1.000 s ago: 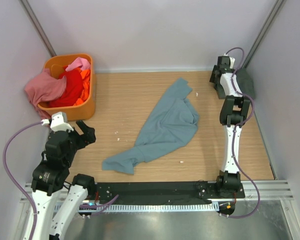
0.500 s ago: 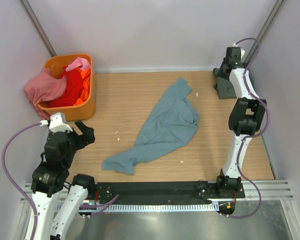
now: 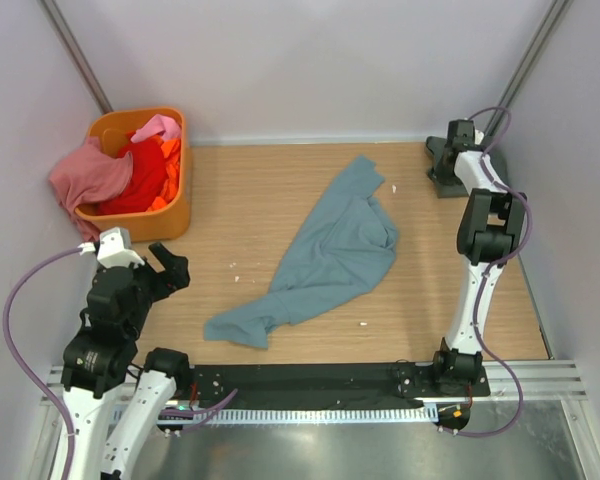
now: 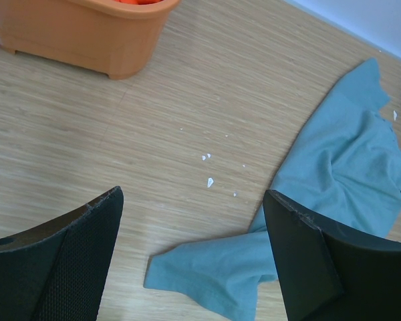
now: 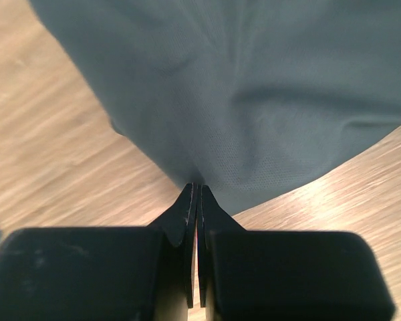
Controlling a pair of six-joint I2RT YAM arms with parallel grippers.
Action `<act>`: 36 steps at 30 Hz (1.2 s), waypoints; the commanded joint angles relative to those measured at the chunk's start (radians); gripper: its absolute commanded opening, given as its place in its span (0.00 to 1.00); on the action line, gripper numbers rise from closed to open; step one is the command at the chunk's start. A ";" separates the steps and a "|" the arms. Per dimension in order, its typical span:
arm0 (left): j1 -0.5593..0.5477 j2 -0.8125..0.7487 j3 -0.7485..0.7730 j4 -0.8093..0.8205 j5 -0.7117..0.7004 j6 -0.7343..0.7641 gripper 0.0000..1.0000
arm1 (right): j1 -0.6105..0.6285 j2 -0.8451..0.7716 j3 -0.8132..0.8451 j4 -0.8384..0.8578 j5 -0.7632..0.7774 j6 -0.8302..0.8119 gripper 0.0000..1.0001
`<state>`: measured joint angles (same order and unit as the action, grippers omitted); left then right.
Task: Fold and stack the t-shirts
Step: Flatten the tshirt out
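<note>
A large dusty blue-teal t-shirt (image 3: 330,255) lies crumpled across the middle of the wooden table; the left wrist view shows its near corner (image 4: 214,274). My left gripper (image 3: 166,270) hovers open at the near left, nothing between its fingers (image 4: 192,194). My right gripper (image 3: 443,162) is at the far right corner, down on a dark grey-green t-shirt (image 5: 254,80). Its jaws are shut (image 5: 197,186), with the cloth puckered into the tips. Pink (image 3: 90,175), red (image 3: 140,182) and orange (image 3: 170,160) t-shirts are piled in the basket.
The orange plastic basket (image 3: 172,225) stands at the far left corner, its wall also in the left wrist view (image 4: 87,33). Small white scraps (image 4: 209,182) dot the wood. Grey walls close in the table on three sides.
The right arm swung up and came back down at the far right corner, and its jaws closed on the dark cloth. The left arm and the blue-teal shirt stayed put.
</note>
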<state>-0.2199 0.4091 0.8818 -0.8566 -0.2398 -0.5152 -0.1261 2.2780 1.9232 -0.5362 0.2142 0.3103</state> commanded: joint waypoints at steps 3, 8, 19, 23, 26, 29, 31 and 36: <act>0.007 -0.010 -0.003 0.045 0.010 0.011 0.86 | 0.003 0.012 -0.003 0.022 0.051 0.010 0.02; 0.007 -0.010 -0.003 0.045 0.010 0.011 0.86 | 0.002 0.012 -0.048 0.024 0.099 0.016 0.01; 0.008 -0.012 -0.004 0.047 0.013 0.011 0.87 | 0.002 -0.069 -0.202 0.071 0.013 0.050 0.01; 0.010 -0.009 -0.004 0.047 0.017 0.014 0.87 | 0.022 -0.144 -0.142 0.003 0.036 0.020 0.22; 0.010 0.003 -0.004 0.050 0.025 0.015 0.86 | 0.055 -0.251 -0.115 -0.045 0.079 -0.010 0.59; 0.014 0.046 0.000 0.056 0.051 0.017 0.86 | 0.103 -0.362 -0.157 -0.076 0.009 -0.007 0.72; 0.013 0.100 0.008 0.060 0.114 0.020 0.85 | 0.158 -0.448 -0.261 -0.079 -0.073 0.021 0.74; -0.012 0.403 0.046 0.056 0.187 -0.029 0.80 | 0.318 -0.604 -0.493 0.002 -0.168 0.061 0.74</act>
<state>-0.2173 0.6781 0.9016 -0.8310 -0.1318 -0.5209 0.1207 1.7191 1.5383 -0.5377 0.1383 0.3439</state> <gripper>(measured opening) 0.805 0.743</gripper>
